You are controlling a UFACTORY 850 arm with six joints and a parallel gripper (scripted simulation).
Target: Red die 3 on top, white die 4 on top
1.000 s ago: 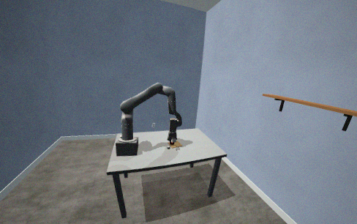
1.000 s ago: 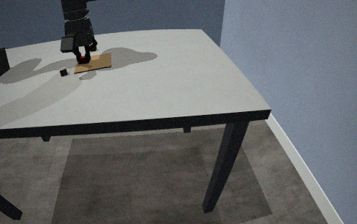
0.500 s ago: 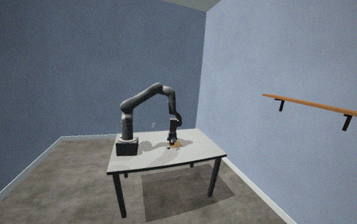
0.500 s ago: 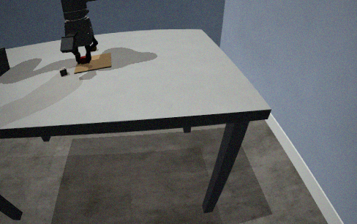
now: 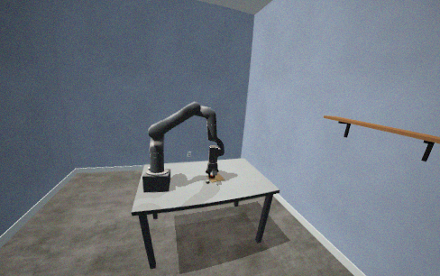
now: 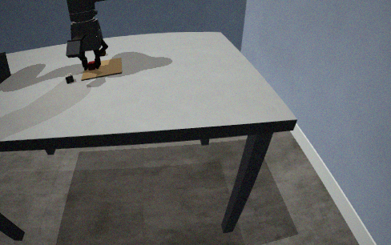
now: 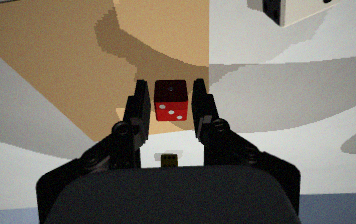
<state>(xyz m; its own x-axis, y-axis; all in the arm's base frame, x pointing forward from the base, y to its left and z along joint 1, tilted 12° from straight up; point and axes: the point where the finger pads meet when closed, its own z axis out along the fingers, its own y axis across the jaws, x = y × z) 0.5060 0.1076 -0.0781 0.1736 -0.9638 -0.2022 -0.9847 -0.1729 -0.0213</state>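
The red die [image 7: 171,100] sits on the tan mat [image 7: 100,55], close to the mat's edge. One of its visible faces shows three pips and the other shows one. My gripper [image 7: 170,92] is open, with a finger on each side of the die and a thin gap at each side. From the exterior view the gripper [image 6: 93,64] stands upright over the red die [image 6: 94,64] at the left end of the mat [image 6: 103,68]. The white die [image 7: 295,10] lies on the bare table off the mat, and it also shows in the exterior view [image 6: 70,78]. A small yellow die [image 7: 169,160] shows low between the finger bases.
The arm's base [image 5: 156,179] stands at the left end of the table [image 5: 203,187]. The table's front edge [image 6: 160,134] and right corner are far from the mat. A wooden shelf [image 5: 383,131] hangs on the right wall.
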